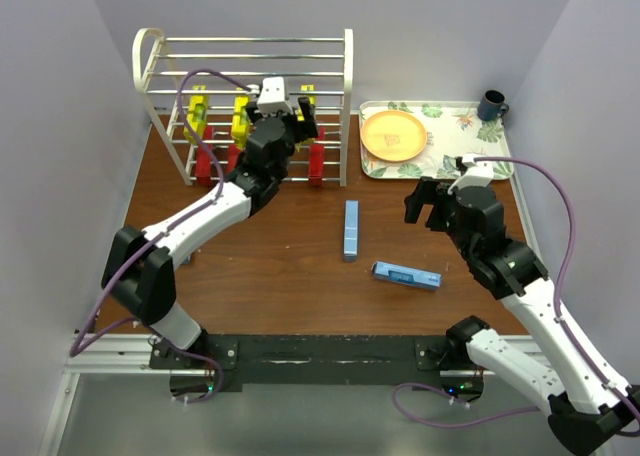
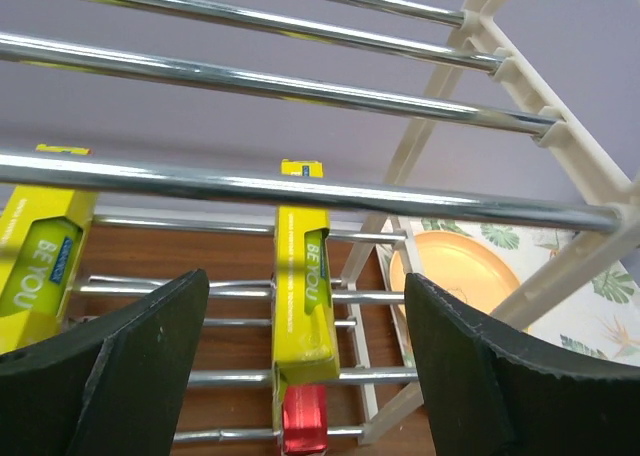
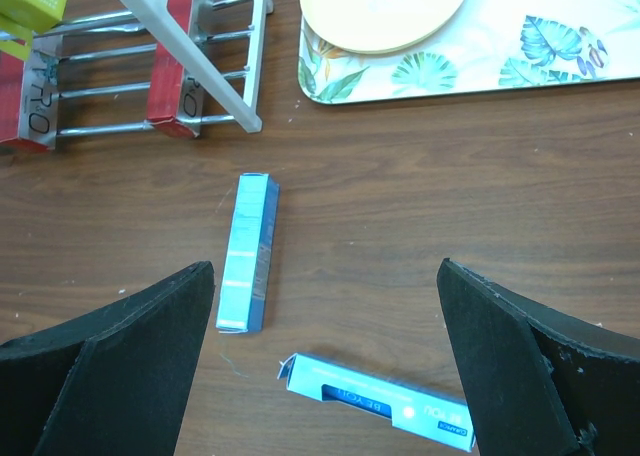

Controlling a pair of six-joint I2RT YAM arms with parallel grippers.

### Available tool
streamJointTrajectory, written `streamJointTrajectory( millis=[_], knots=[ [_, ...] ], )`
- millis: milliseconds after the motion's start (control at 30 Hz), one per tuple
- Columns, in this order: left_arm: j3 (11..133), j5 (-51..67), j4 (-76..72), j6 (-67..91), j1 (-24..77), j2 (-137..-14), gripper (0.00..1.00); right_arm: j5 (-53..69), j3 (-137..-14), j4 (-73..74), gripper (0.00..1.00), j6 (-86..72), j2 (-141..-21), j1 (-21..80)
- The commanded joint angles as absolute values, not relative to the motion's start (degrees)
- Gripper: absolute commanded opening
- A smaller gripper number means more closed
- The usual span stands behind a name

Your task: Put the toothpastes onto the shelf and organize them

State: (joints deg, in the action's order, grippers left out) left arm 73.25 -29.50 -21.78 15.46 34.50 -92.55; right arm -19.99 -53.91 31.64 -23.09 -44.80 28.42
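Observation:
The white wire shelf [image 1: 250, 51] stands at the back left. Yellow toothpastes [image 1: 240, 119] lie on its middle tier and red ones [image 1: 317, 163] on the bottom tier. My left gripper [image 1: 303, 116] is at the shelf's right end, open. In the left wrist view a yellow carton [image 2: 305, 296] rests on the bars between my spread fingers [image 2: 150, 346], touching neither; a red carton end [image 2: 305, 416] shows below it. Three light blue toothpastes [image 1: 351, 229] [image 1: 406, 275] lie on the table. My right gripper [image 1: 425, 211] hovers open above two of them, empty; both blue cartons [image 3: 247, 251] [image 3: 375, 401] show beneath it.
A floral tray [image 1: 450, 126] at the back right carries an orange plate [image 1: 393, 135] and a dark mug [image 1: 491, 105]. The tray's left edge sits close to the shelf's right end frame [image 3: 150, 11]. Grey walls enclose the table on three sides.

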Motion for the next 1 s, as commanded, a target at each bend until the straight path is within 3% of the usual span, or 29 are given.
streamJointTrajectory(
  millis=[0,500,700,967],
  knots=[
    [69.2,-28.5,-19.1,15.2,34.1,-84.0,0.85,-19.2,-54.8,28.8,0.98,-22.9,-45.1,28.2],
    [53.2,-29.0,4.5,7.1,34.2,-55.6,0.89,-16.4,-56.3,30.8,0.98,-24.2,-50.0,28.2],
    [42.9,-24.2,6.7,13.4,34.3,-45.5,0.92,-11.9,-56.6,32.3,0.98,-26.4,-52.7,28.2],
    [41.0,-24.3,14.8,27.1,34.4,-45.1,0.94,-6.5,-57.3,33.7,0.98,-25.1,-52.3,28.2]
  ],
)
